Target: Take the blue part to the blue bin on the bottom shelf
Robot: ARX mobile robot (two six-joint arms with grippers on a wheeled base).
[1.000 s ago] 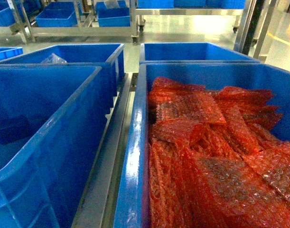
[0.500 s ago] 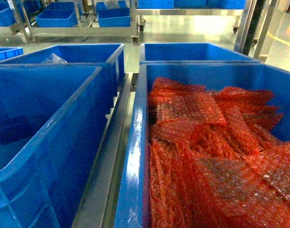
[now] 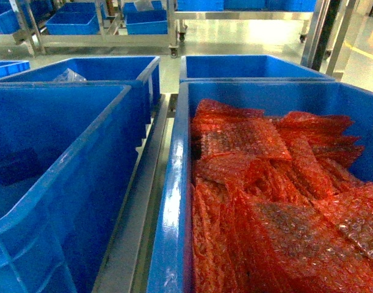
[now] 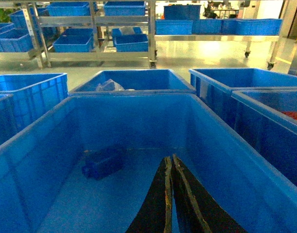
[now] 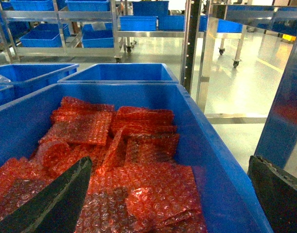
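Nothing had moved since before. My left wrist and head views showed the blue part point(image 4: 103, 162) in the bin point(image 4: 226, 160), left gripper point(image 4: 169, 167) fingers pressed together; right gripper point(image 5: 172, 187) fingers spread over bags point(image 5: 138, 145).

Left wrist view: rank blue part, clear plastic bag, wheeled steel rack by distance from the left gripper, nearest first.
1. Blue part, on the bin floor, left of the left gripper.
2. Clear plastic bag, in the next crate behind.
3. Wheeled steel rack, across the floor at the back.

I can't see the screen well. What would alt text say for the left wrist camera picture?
The left gripper, its two dark fingers pressed shut with nothing between them, hangs over a deep blue bin with a small blue part on its floor. More blue crates stand behind it, and steel shelving with further crates lines the back.
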